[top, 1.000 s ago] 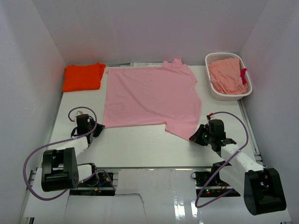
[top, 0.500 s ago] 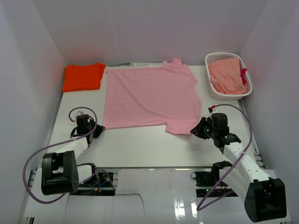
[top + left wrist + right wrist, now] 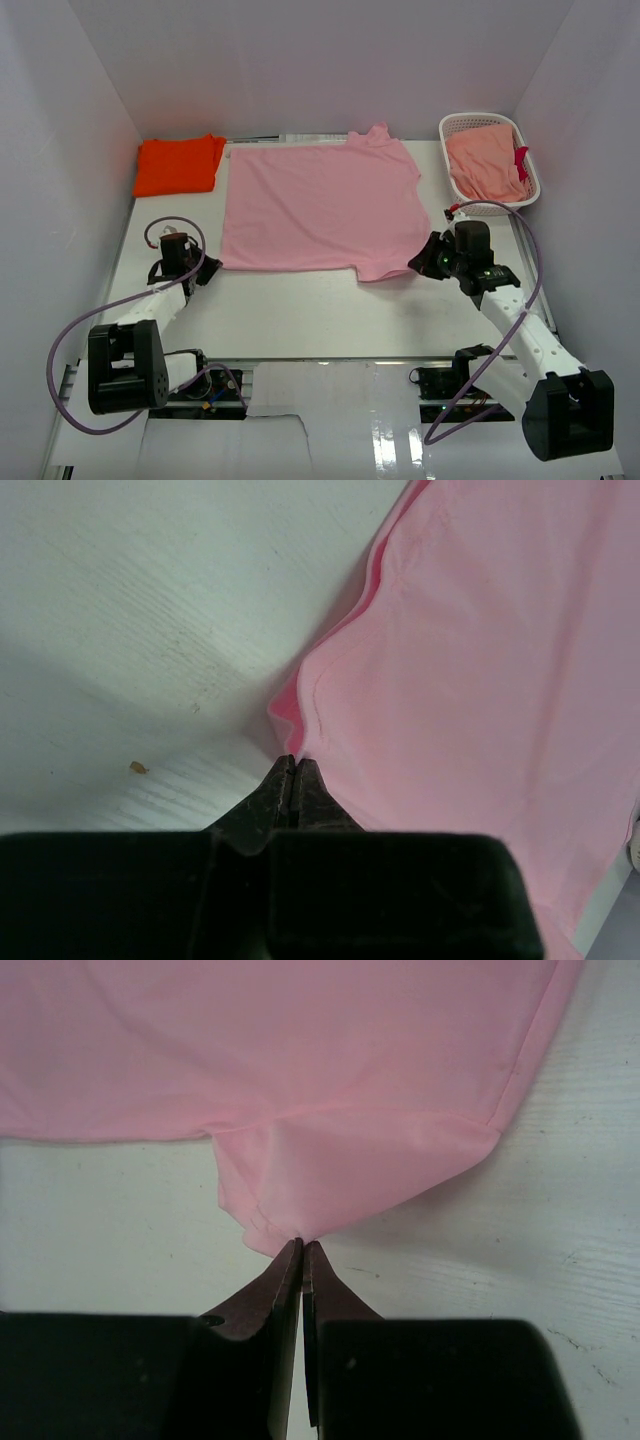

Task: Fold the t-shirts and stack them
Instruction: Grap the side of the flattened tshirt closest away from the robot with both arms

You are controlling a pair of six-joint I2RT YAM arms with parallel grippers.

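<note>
The pink t-shirt (image 3: 320, 205) lies spread flat in the middle of the top view, one layer thick and nearly smooth, reaching almost to the far edge of the white counter (image 3: 300, 310). Its left edge runs straight. One sleeve juts out at the top edge and the other at the lower right.

The left claw (image 3: 210, 270) sits low on the counter at the shirt's lower-left corner. In the left wrist view its black tips (image 3: 293, 767) are pressed together, and the rounded corner of pink cloth runs right down into them, so it is closed on that corner. The right claw (image 3: 416, 265) is at the lower-right sleeve. In the right wrist view its tips (image 3: 302, 1247) meet with no gap, and the sleeve hem is drawn to a point between them, so it is closed on the sleeve. Both arms reach in from the bottom of the frame, each with a loop of purple cable.

The orange t-shirt (image 3: 178, 165) rests folded in the upper left of the top view, at the far corner of the counter and apart from the pink one. In the upper right stands a white lattice basket (image 3: 480, 209) holding a crumpled peach cloth (image 3: 485, 165), near the pink shirt's right edge but not touching it.
</note>
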